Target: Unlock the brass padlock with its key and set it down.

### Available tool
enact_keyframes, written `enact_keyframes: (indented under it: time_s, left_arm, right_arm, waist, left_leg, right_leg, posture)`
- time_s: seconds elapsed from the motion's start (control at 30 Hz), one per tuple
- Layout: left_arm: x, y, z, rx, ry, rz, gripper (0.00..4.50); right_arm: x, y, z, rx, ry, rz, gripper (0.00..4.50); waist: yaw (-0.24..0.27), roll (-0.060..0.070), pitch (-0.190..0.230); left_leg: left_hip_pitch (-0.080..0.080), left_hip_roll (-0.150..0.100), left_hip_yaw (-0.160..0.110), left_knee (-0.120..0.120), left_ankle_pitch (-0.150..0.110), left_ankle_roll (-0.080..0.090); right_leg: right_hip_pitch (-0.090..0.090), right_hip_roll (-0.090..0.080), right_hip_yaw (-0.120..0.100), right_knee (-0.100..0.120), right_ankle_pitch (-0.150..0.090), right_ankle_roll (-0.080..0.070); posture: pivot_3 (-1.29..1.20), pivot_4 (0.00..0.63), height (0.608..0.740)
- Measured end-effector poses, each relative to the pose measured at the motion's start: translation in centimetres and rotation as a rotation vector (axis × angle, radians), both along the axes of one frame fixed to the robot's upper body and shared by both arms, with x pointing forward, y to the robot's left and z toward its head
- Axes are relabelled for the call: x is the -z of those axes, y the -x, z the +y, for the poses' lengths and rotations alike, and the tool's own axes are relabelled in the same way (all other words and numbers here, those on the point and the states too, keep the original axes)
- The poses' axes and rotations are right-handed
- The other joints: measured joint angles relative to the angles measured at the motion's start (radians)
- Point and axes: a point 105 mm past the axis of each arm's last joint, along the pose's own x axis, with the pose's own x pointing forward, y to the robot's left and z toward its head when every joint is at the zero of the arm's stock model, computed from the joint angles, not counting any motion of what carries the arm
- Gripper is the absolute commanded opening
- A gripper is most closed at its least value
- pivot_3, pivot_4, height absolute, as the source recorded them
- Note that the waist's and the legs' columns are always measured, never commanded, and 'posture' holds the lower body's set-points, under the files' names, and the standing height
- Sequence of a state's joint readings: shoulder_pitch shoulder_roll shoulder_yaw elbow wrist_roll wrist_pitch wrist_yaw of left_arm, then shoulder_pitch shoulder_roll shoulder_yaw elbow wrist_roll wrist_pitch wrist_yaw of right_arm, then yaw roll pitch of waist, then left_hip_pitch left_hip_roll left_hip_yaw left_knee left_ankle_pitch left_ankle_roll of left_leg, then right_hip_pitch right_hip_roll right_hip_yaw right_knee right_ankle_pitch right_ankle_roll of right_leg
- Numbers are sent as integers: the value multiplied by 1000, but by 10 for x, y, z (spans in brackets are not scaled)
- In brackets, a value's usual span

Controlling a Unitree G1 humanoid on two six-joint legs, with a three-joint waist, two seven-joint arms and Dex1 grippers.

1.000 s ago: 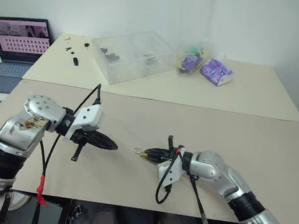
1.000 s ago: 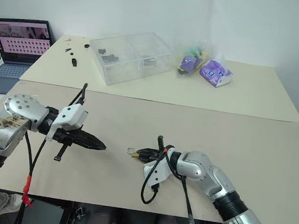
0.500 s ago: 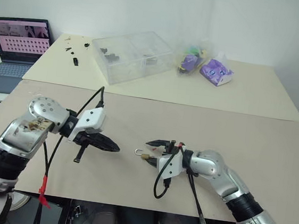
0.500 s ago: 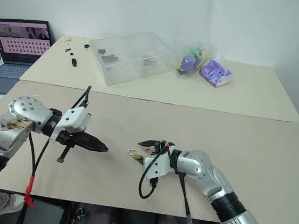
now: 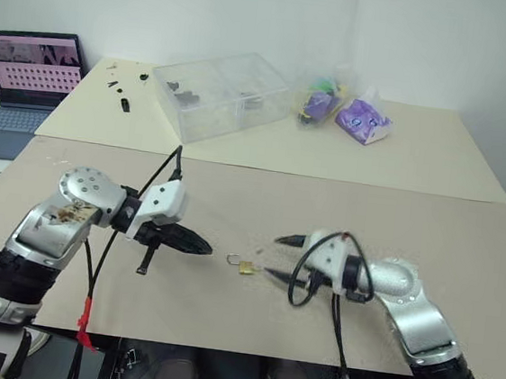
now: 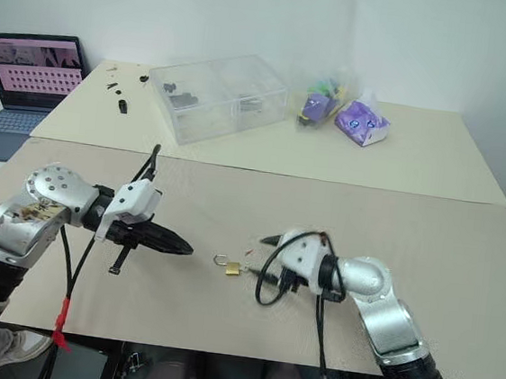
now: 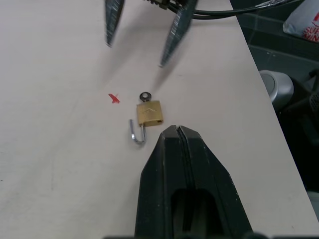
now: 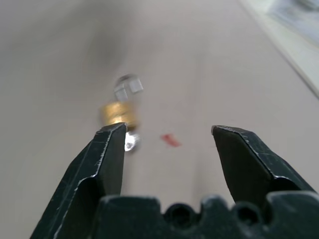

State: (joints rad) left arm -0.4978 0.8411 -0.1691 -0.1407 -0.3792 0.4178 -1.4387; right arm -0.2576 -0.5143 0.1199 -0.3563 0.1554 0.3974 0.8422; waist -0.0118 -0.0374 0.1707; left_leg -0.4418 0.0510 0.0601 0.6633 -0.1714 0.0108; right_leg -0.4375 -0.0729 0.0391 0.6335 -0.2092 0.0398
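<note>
The brass padlock [image 7: 149, 113] lies flat on the beige table [image 5: 429, 235], between the two grippers. Its silver shackle [image 7: 137, 135] stands swung open. The key sits in the lock's bottom, and its round head [image 7: 145, 95] sticks out. My left gripper [image 5: 209, 248] is shut and empty, with its tip a little short of the padlock [image 5: 245, 266] on the left side. My right gripper [image 5: 279, 256] hovers open just right of the lock, holding nothing. In the right wrist view the padlock [image 8: 118, 113] lies just beyond the tip of one finger [image 8: 109, 149].
A tiny red speck [image 7: 114, 98] lies beside the lock. On the far table stand a clear plastic box [image 5: 222, 94], purple bags [image 5: 362, 119] and small black parts [image 5: 123, 90]. A laptop [image 5: 25, 71] is at the far left. The table's front edge runs close behind both arms.
My right gripper has opened, let go of the padlock and key, rolled, risen and drawn back to the right. The padlock now lies on the table. The left gripper has moved a little to the right, toward the padlock.
</note>
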Motion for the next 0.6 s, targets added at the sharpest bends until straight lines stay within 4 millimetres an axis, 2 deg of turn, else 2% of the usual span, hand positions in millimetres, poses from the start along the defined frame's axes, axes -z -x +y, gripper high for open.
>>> enact_keyframes:
  time_s: [0.07, 0.13, 0.47, 0.5, 0.6]
  left_arm:
    - [1, 0, 0, -20, 18, 7, 0]
    - [2, 1, 0, -37, 24, 11, 0]
    - [0, -2, -4, -74, 56, -5, 0]
    - [-1, -5, -5, -104, 80, -14, 0]
    - [-9, -36, 0, -374, 290, -42, 0]
  right_arm:
    - [-10, -6, -6, 122, -133, 29, 3296]
    - [-10, -4, -7, 200, -208, 64, 3296]
    - [0, 2, -1, 298, -245, 124, 3296]
    - [0, 1, -1, 312, -246, 120, 3296]
    - [3, -13, -15, 456, -238, 88, 3296]
  waist:
    - [0, 0, 0]
    - [0, 0, 0]
    - [-1, 0, 0]
    - [0, 0, 0]
    - [0, 0, 0]
  left_leg:
    - [0, 0, 0, -1, 0, 0]
    - [0, 0, 0, -2, 0, 0]
    - [0, -1, 0, -2, 0, 0]
    - [0, -1, 0, -2, 0, 0]
    - [-1, -1, 0, -2, 0, 0]
  right_leg:
    - [0, 0, 0, 0, 0, 0]
    - [-1, 0, 0, 0, 0, 0]
    - [-1, -1, 0, -1, 0, 0]
    - [-1, -1, 0, -2, 0, 0]
    - [0, -2, 0, -2, 1, 2]
  posture:
    - [0, 150, 726]
    - [0, 150, 726]
    - [0, 150, 726]
    - [0, 150, 726]
    - [0, 150, 726]
